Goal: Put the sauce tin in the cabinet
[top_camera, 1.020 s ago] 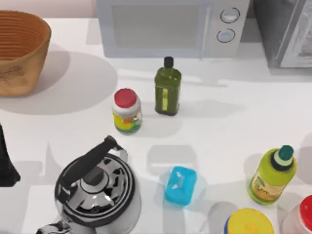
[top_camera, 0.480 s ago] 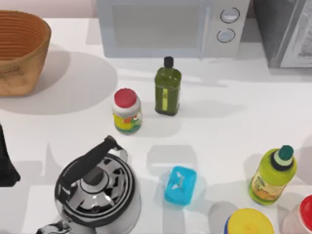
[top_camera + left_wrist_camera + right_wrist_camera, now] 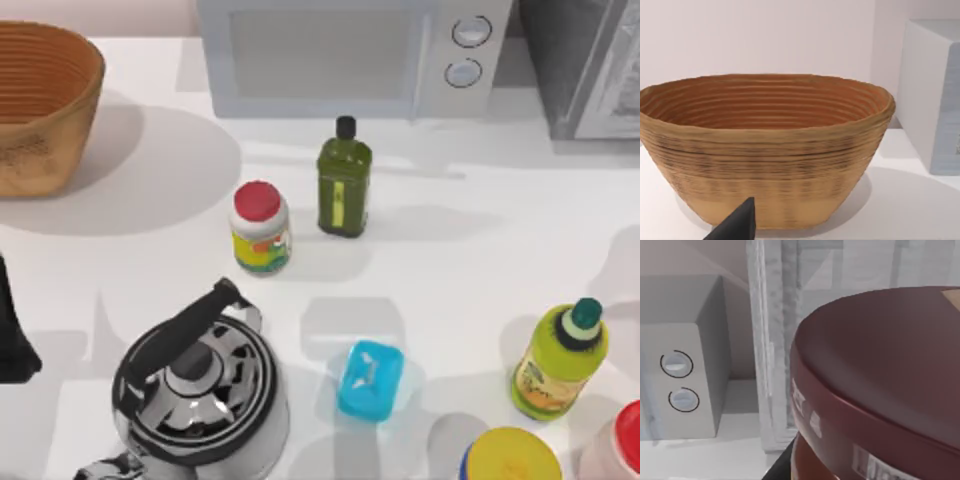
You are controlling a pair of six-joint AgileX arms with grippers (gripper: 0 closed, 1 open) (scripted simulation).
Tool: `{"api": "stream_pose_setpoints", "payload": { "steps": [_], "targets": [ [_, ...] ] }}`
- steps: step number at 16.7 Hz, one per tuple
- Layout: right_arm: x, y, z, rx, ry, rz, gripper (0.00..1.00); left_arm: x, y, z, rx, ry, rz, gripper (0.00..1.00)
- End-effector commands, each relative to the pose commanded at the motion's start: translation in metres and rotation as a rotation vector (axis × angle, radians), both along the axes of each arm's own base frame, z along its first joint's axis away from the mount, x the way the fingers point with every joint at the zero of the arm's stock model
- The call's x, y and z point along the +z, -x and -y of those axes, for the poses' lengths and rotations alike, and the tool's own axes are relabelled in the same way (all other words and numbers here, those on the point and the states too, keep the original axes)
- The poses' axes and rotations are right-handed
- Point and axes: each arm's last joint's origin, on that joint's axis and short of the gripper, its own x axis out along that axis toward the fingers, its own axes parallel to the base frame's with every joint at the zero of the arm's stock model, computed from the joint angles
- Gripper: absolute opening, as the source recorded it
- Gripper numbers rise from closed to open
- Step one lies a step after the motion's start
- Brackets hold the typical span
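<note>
While the sauce tin (image 3: 880, 375) shows a dark maroon lid near the cabinet (image 3: 771, 340), gripper states cannot be told.

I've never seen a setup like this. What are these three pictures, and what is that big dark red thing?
A two-armed robot works at a table. One picture looks down from above: microwave, basket, kettle, bottles and jars. The other two come from cameras on the arms' wrists. The left arm waits at the table's left edge, facing the basket. The dark red thing is the sauce tin, very close to the right wrist camera, apparently carried, facing the cabinet beside the microwave.
</note>
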Motion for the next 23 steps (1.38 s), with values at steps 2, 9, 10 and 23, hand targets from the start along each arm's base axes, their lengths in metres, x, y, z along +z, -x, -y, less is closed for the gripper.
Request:
{"api": "stream_pose_setpoints", "payload": {
  "steps": [2,9,10,23],
  "targets": [
    [0.048,-0.013,-0.001,-0.025,-0.007,0.001,0.00,0.000,0.000,0.000,0.000,0.000,0.000,1.00],
    [0.201,-0.078,-0.018,-0.031,-0.027,0.061,0.00,0.000,0.000,0.000,0.000,0.000,0.000,1.00],
    [0.216,-0.087,-0.022,-0.020,-0.025,0.071,0.00,0.000,0.000,0.000,0.000,0.000,0.000,1.00],
    [0.263,-0.125,-0.046,0.048,0.005,0.106,0.00,0.000,0.000,0.000,0.000,0.000,0.000,1.00]
  ]
}}
